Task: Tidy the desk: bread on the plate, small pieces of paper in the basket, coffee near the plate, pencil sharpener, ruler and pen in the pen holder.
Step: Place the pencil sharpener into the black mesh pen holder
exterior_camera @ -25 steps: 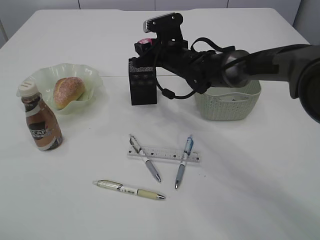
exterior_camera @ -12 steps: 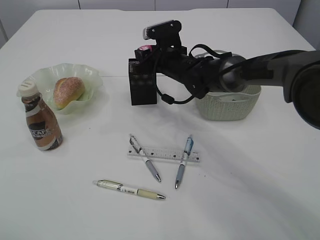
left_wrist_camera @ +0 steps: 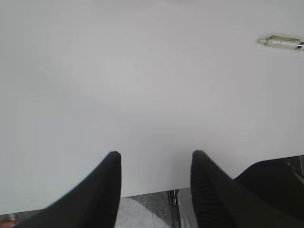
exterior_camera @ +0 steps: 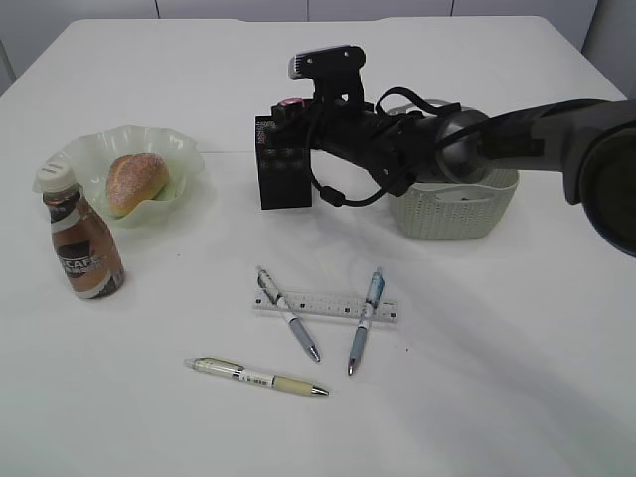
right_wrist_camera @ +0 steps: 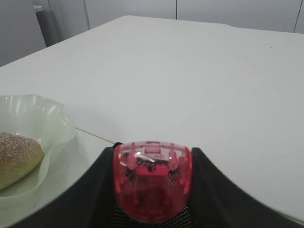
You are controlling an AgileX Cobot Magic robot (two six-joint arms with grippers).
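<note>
The exterior camera looks down at a slant from about chest height at the near edge of the desk [exterior_camera: 149, 427], taking in the whole spread, with the right arm reaching in from the right. The left wrist camera hangs low over the desk's near edge, facing down past its own fingers [left_wrist_camera: 107, 190]; one pen [left_wrist_camera: 281, 42] pokes in at top right, the same cream pen [exterior_camera: 256, 378] lying nearest in the exterior view. The right wrist camera sits very close behind a pink sharpener [right_wrist_camera: 152, 180], looking level across the tabletop, catching the plate [right_wrist_camera: 54, 128] and bread [right_wrist_camera: 16, 159] at left, both shared with the exterior view.
</note>
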